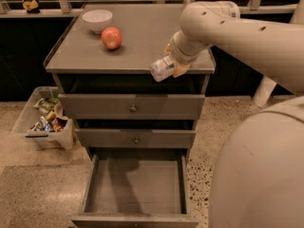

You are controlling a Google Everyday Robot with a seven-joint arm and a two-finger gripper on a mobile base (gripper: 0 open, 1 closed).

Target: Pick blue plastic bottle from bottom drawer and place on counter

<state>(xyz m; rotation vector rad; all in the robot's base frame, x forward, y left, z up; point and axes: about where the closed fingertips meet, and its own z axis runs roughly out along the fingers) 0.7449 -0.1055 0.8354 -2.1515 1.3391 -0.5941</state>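
The blue plastic bottle (161, 69) lies sideways in my gripper (174, 65), which is shut on it at the counter's front right edge. The bottle's end pokes out left over the front rim of the counter (142, 32). My pale arm reaches in from the upper right. Below, the bottom drawer (135, 184) is pulled out and shows only its bare grey floor.
A white bowl (97, 20) and a red apple (111, 37) sit on the counter's back left. Two drawers above the open one are shut. A clear bin (43, 120) of snacks stands on the floor to the left. My upper arm fills the lower right.
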